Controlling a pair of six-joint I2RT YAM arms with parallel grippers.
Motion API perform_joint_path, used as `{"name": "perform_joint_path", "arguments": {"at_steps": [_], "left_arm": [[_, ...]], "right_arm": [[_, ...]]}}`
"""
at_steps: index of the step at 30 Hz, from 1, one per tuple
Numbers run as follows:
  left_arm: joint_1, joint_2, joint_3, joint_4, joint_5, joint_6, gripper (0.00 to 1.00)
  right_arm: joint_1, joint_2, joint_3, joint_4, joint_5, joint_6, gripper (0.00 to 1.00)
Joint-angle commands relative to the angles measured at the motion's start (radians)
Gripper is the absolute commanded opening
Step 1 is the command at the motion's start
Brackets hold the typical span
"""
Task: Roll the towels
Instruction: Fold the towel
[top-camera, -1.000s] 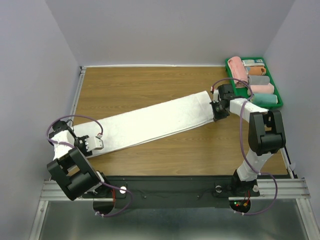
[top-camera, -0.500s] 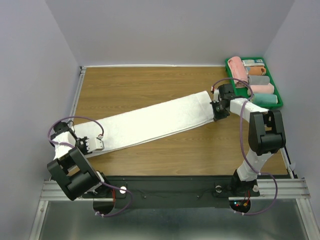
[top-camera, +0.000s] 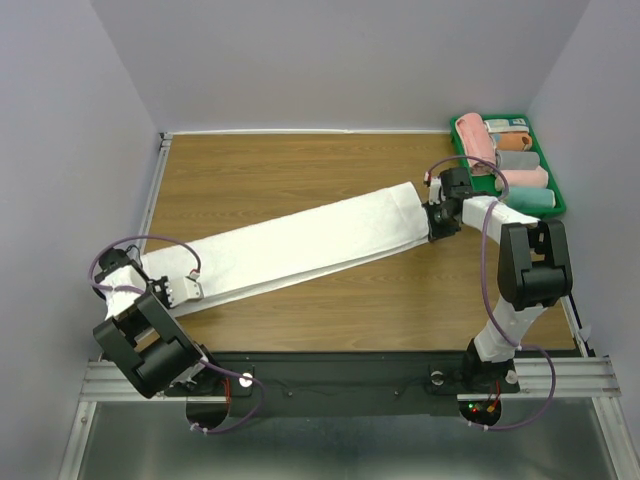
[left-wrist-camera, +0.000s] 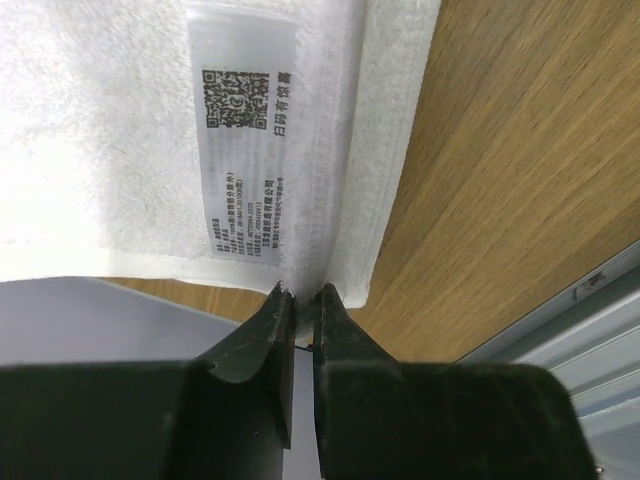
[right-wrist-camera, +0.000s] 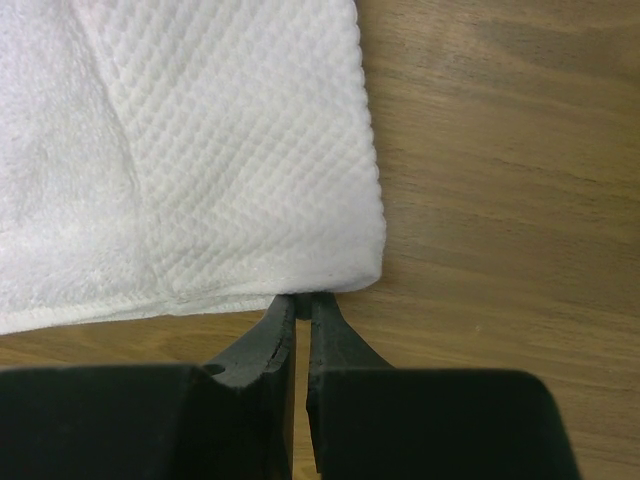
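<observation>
We see the long white terry towel (top-camera: 300, 240), folded into a narrow strip, lying flat on the brown wooden table (top-camera: 300, 165) and running slantwise from 8 o'clock to 2 o'clock. Its small grey printed label (left-wrist-camera: 245, 150) sits at the 8 o'clock end. There the left gripper (left-wrist-camera: 303, 295) has its jaws nearly together, pinching the hem just beside the label. At the 2 o'clock end the right gripper (right-wrist-camera: 302, 300) is closed on the edge near the towel's corner. Beyond it, in the table's 1 o'clock corner, a green plastic tray (top-camera: 557, 195) holds rolled towels (top-camera: 472, 138) in pink, orange and pale green.
</observation>
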Motion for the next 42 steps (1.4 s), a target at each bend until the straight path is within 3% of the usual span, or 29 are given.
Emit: {"name": "perform_joint_path", "arguments": {"at_steps": [1,42], "left_arm": [[0.031,-0.001,0.016,-0.007,-0.079,0.094,0.00],[0.071,0.002,0.011,0.011,-0.131,0.145,0.00]], "right_arm": [[-0.039,0.053,-0.016,-0.023,0.092,-0.038,0.01],[-0.063,0.038,-0.044,-0.023,0.076,-0.052,0.00]]}}
